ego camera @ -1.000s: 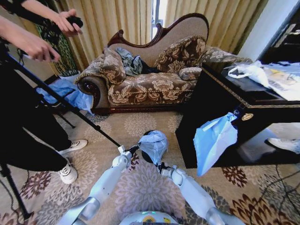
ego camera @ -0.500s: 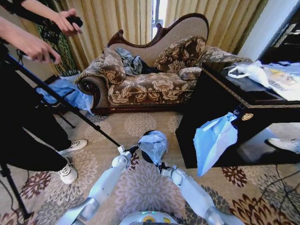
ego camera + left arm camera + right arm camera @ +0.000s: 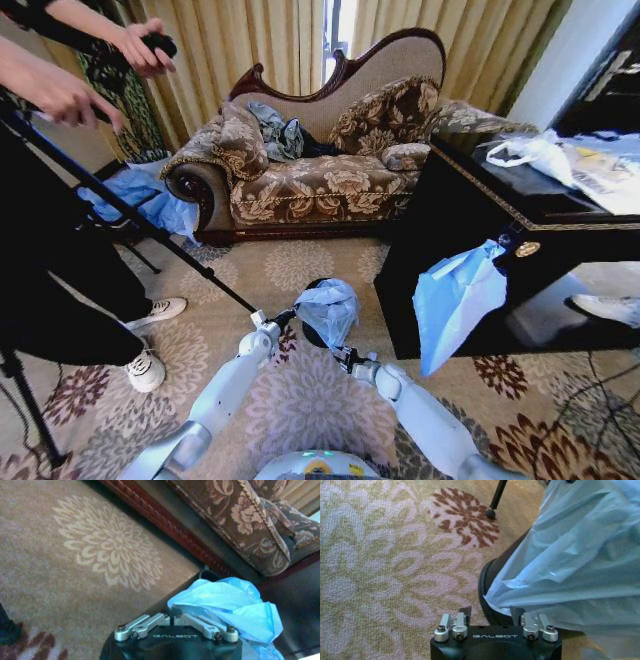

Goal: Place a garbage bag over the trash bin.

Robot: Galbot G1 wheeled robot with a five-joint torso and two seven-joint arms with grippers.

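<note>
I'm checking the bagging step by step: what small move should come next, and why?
Probably draw the bag's edge down over the bin's rim. The garbage bag sits bunched on the trash bin, whose black side is bare. The left gripper, jaws shut, is at the bag; the right gripper, jaws open, is beside the bin's wall.

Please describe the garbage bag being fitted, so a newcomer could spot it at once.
Start at the floral sofa and look down the patterned carpet to the small black cylindrical trash bin. The thin pale blue film garbage bag is bunched on it, unlike the larger blue bundle hanging off the dark cabinet.
</note>
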